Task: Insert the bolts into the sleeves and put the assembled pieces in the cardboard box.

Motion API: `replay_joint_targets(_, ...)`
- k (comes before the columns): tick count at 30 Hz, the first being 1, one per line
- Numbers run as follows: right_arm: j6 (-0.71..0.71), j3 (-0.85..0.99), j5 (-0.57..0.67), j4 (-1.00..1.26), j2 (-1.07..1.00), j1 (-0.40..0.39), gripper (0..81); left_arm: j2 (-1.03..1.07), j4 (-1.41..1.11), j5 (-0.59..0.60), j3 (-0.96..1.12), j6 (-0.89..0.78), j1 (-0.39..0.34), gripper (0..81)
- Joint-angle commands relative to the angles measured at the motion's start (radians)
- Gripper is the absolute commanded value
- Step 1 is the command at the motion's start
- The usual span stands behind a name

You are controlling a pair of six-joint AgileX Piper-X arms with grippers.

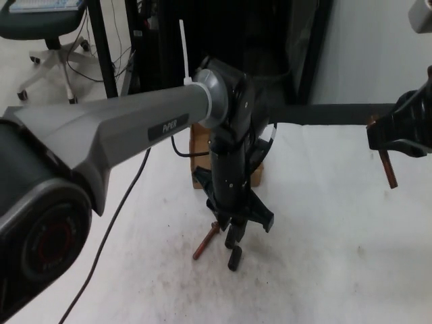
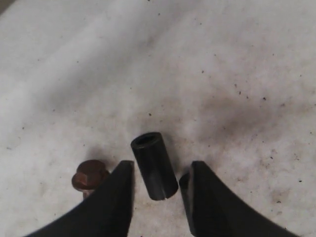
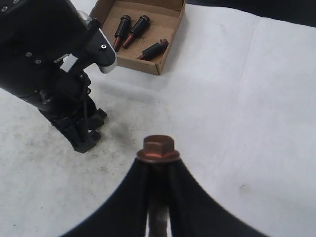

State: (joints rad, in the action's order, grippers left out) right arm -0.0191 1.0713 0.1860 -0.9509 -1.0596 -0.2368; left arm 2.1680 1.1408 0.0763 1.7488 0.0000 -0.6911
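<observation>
Two grippers work over the white bench cover (image 2: 222,74). The left gripper (image 2: 159,173) stands with fingers apart on either side of a black sleeve (image 2: 154,165) that lies on the cover. A loose copper bolt (image 2: 89,176) lies just beside one finger. The right gripper (image 3: 159,173) clamps a second bolt (image 3: 160,149) by its shank, well apart from the left. Three assembled pieces (image 3: 136,28) lie in the cardboard box (image 3: 133,61).

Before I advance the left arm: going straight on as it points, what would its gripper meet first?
The black sleeve, lying between the open fingers of the left gripper; they would likely straddle it and touch the white bench cover next. Depth is hard to judge.
</observation>
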Motion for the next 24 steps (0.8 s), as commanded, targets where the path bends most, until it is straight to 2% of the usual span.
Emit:
replay_joint_targets(1,0.001,0.004,0.016,0.005,0.010,0.003,0.8,-0.005,-0.006,-0.015,0.004,-0.008,-0.001,35.6)
replay_joint_targets(24,0.001,0.004,0.016,0.005,0.010,0.003,0.8,0.031,-0.020,-0.060,-0.004,-0.037,-0.001,35.6)
